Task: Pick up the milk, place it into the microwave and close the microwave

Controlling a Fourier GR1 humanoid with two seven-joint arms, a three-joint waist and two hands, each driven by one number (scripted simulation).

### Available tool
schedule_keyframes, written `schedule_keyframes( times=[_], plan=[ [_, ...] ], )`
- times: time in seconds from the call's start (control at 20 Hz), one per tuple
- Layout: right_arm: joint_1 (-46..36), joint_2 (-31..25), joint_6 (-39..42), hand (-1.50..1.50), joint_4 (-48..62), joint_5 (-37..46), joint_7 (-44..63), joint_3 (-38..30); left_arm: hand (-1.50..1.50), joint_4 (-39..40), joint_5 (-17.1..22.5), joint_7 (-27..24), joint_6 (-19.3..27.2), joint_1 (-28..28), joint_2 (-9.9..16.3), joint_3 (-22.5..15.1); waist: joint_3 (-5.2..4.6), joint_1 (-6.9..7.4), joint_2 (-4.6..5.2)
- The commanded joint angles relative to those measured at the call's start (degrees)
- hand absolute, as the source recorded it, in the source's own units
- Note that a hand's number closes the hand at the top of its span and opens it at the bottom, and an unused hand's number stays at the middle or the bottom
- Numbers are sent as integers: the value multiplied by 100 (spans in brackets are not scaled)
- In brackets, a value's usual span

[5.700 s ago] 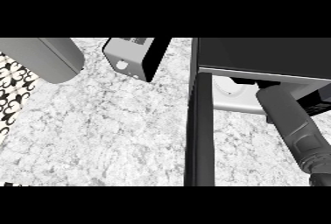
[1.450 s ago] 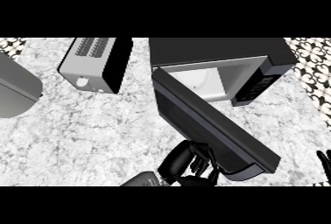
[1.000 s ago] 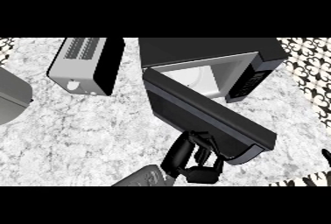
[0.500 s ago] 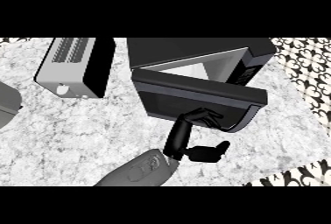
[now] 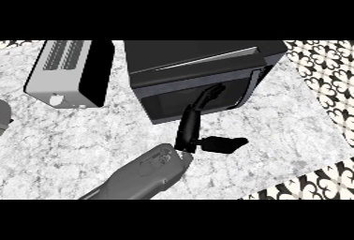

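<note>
The black microwave [image 5: 200, 54] stands at the top middle of the head view. Its door [image 5: 166, 103] lies almost flat against its front, with only a thin gap at the right side. My left hand [image 5: 188, 129] reaches up from the lower middle. Its straight fingers [image 5: 210, 93] press on the door and the thumb [image 5: 224, 143] sticks out to the right. The hand is open and holds nothing. No milk shows anywhere; the door hides the microwave's inside. My right hand is out of view.
A silver toaster [image 5: 69, 72] stands left of the microwave on the marble counter [image 5: 69, 140]. A grey rounded object [image 5: 3, 117] pokes in at the left edge. The counter's edge runs along the right, with patterned floor [image 5: 325, 70] beyond it.
The microwave door has swung from wide open to nearly shut, with my left hand following it and pushing. The right hand, seen earlier at the right edge, has left the view.
</note>
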Motion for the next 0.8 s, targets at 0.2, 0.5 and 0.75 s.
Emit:
schedule_keyframes(
  times=[0.2,0.5,0.75],
  plan=[
    [-388,-295,-133,150,9,217,34,-180,-150,303,572,-181,269,-521,2,374,14,-89,111],
    [-650,-347,-206,150,129,195,111,-161,-150,392,825,-394,255,-562,2,363,20,-86,179],
    [-849,-508,-216,150,321,223,145,-249,-150,482,997,-579,255,-583,1,300,31,-107,203]
  ],
)
